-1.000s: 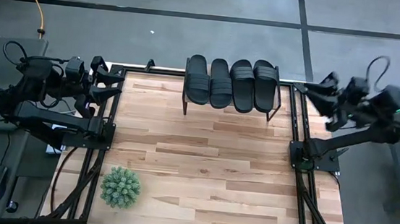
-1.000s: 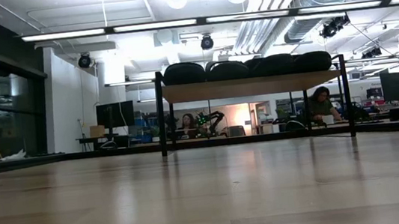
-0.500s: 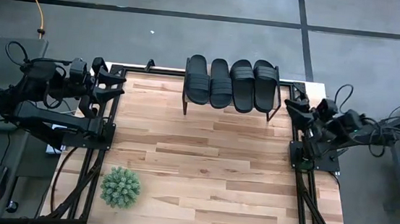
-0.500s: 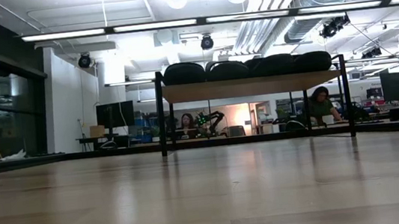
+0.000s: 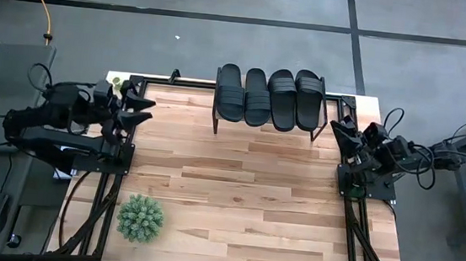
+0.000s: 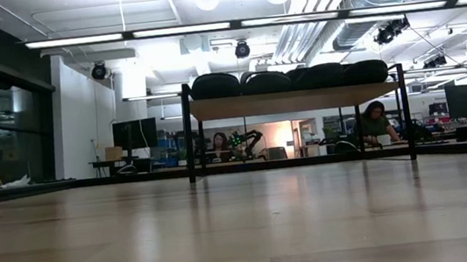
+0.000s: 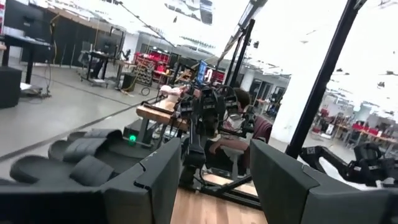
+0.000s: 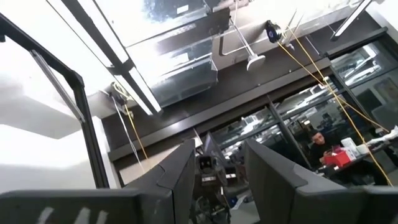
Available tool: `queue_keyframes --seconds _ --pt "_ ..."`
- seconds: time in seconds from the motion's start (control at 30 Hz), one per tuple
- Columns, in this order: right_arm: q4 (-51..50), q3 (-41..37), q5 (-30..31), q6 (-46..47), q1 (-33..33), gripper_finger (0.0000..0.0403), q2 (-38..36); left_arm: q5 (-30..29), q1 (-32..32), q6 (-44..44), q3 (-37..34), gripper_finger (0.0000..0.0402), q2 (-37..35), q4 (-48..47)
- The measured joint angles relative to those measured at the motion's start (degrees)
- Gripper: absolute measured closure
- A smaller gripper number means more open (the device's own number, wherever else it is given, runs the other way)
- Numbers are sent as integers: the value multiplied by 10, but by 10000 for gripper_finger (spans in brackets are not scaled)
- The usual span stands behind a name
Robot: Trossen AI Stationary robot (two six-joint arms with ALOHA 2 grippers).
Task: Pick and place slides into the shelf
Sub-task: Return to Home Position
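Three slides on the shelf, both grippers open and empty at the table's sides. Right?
Not quite: four slides sit on the shelf, not three; the high view shows them side by side. The rest holds: the left gripper and right gripper are open and empty at the table's sides.

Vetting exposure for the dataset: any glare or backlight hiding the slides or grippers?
High view: even light, all four slides plain. Low view: the slides on the shelf are backlit silhouettes under the ceiling lamps, and the tabletop shows sheen. Left wrist view: blown-out white behind the dark left gripper. Right wrist view: white glare on one side, with the right gripper dark against it.
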Motion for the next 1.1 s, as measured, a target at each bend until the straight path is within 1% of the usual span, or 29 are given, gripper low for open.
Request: queue_keyframes --seconds 0.07,0.23,0.47,0.9,1.1 --pt "23 -17 0 0 0 273 0 0 0 -9 -27 224 -15 20" --pt "97 -73 -7 11 0 273 0 2 0 -26 -78 224 -50 20" --pt "208 -154 -8 20 0 273 0 -9 0 -26 -114 224 -93 20" --pt "186 -156 2 14 0 273 -2 -16 0 -39 -174 224 -162 17" --pt "144 -156 3 32 -1 273 -2 -21 0 -46 -202 224 -187 16"
